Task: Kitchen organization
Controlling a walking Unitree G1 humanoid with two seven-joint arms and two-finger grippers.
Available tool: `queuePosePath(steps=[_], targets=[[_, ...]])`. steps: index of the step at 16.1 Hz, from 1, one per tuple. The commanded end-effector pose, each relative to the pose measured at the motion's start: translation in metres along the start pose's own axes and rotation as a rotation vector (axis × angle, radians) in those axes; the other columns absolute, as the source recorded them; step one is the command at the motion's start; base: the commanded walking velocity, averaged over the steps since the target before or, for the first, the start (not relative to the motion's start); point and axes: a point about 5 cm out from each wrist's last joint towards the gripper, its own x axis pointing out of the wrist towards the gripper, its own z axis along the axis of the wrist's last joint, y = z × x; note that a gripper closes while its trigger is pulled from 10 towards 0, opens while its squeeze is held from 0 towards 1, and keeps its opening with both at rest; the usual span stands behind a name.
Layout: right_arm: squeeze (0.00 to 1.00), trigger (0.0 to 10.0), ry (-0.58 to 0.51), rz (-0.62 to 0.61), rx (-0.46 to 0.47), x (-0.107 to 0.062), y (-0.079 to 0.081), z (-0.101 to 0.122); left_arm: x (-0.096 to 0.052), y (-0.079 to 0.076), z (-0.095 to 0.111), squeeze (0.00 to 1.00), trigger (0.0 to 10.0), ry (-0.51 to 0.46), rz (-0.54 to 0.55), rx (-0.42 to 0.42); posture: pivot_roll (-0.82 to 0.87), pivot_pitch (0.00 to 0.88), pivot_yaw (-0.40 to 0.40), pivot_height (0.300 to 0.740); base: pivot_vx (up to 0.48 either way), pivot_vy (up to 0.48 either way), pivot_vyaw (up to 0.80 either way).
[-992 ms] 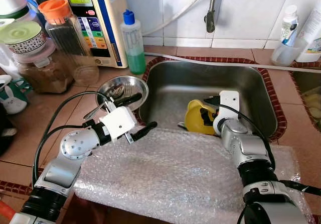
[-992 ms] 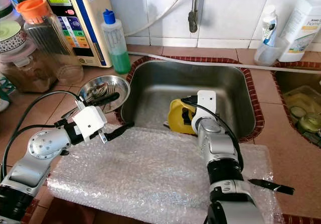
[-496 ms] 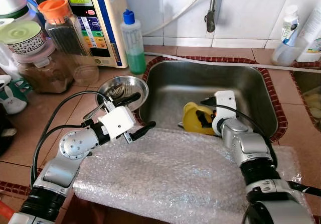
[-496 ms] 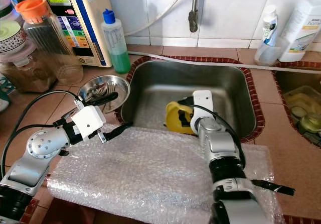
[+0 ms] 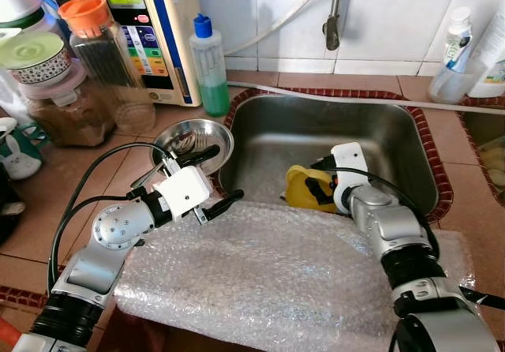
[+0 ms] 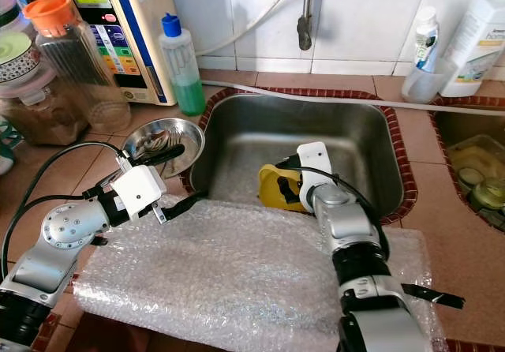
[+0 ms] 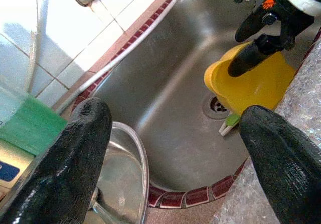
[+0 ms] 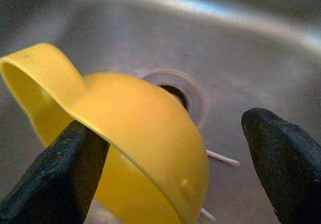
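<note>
Here the right gripper (image 8: 170, 169) has its fingers spread, one inside the yellow cup's (image 8: 145, 143) rim; the drain lies beyond. The left gripper (image 5: 211, 180) fingers gape over the sink (image 5: 410, 143) edge.

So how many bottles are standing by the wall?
3: one with green liquid and a blue cap left of the sink, a small one and a big white one to its right. Others may be hidden.
</note>
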Motion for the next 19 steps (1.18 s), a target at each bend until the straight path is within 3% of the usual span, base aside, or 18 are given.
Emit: queuePosePath(steps=[1, 2, 3, 4, 5, 6, 7, 8, 10, 12, 14, 17, 19], targets=[[1.0, 10.0, 0.09, 0.064, 0.009, 0.002, 0.01, -0.02, -0.005, 0.008, -0.001, 1.0, 10.0, 0.017, 0.024, 0.019, -0.15, 0.11, 0.093, 0.74, 0.0, 0.0, 0.0], [1.0, 10.0, 0.098, 0.141, 0.024, 0.001, 0.017, -0.021, -0.005, 0.008, -0.001, 1.0, 10.0, 0.017, 0.026, 0.02, -0.15, 0.108, 0.096, 0.74, 0.0, 0.0, 0.0], [1.0, 10.0, 0.12, -0.039, 0.029, 0.004, -0.002, -0.021, -0.005, 0.01, -0.001, 1.0, 10.0, 0.018, 0.03, 0.022, -0.15, 0.105, 0.092, 0.74, 0.0, 0.0, 0.0], [1.0, 10.0, 0.118, -0.052, 0.052, 0.004, -0.009, -0.021, -0.005, 0.01, -0.001, 1.0, 10.0, 0.019, 0.032, 0.023, -0.15, 0.105, 0.092, 0.74, 0.0, 0.0, 0.0], [1.0, 10.0, 0.138, 0.057, 0.14, 0.004, 0.001, -0.02, -0.005, 0.01, -0.002, 1.0, 10.0, 0.021, 0.031, 0.025, -0.16, 0.103, 0.097, 0.74, 0.0, 0.0, 0.0], [1.0, 10.0, 0.132, 0.061, 0.169, 0.004, 0.001, -0.017, -0.005, 0.009, -0.002, 1.0, 10.0, 0.021, 0.03, 0.025, -0.16, 0.103, 0.096, 0.74, 0.0, 0.0, 0.0], [1.0, 10.0, 0.069, -0.023, 0.329, 0.005, -0.012, -0.005, -0.005, 0.009, -0.002, 1.0, 10.0, 0.022, 0.027, 0.027, -0.16, 0.1, 0.097, 0.74, 0.0, 0.0, 0.0], [1.0, 10.0, 0.061, -0.012, 0.382, 0.005, -0.014, -0.003, -0.004, 0.009, -0.002, 1.0, 10.0, 0.021, 0.027, 0.027, -0.16, 0.099, 0.099, 0.74, 0.0, 0.0, 0.0], [1.0, 10.0, 0.07, 0.062, 0.312, 0.004, -0.006, -0.002, -0.004, 0.01, -0.002, 1.0, 10.0, 0.02, 0.025, 0.028, -0.16, 0.097, 0.099, 0.74, 0.0, 0.0, 0.0], [1.0, 10.0, 0.05, 0.059, 0.259, 0.004, -0.006, 0.0, -0.004, 0.01, -0.002, 1.0, 10.0, 0.021, 0.023, 0.029, -0.16, 0.095, 0.099, 0.74, 0.0, 0.0, 0.0], [1.0, 10.0, 0.017, 0.05, 0.263, 0.004, -0.007, 0.004, -0.004, 0.01, -0.002, 1.0, 10.0, 0.02, 0.022, 0.03, -0.16, 0.094, 0.098, 0.74, 0.0, 0.0, 0.0], [1.0, 10.0, -0.117, 0.068, 0.239, 0.001, -0.005, 0.022, -0.006, 0.012, -0.002, 1.0, 10.0, 0.023, 0.028, 0.024, -0.15, 0.094, 0.099, 0.74, 0.0, 0.0, 0.0], [1.0, 10.0, -0.244, 0.034, 0.105, -0.006, -0.002, 0.033, -0.011, 0.014, -0.001, 0.96, 10.0, 0.003, 0.073, -0.037, -0.15, 0.092, 0.099, 0.74, 0.0, 0.0, 0.0]])
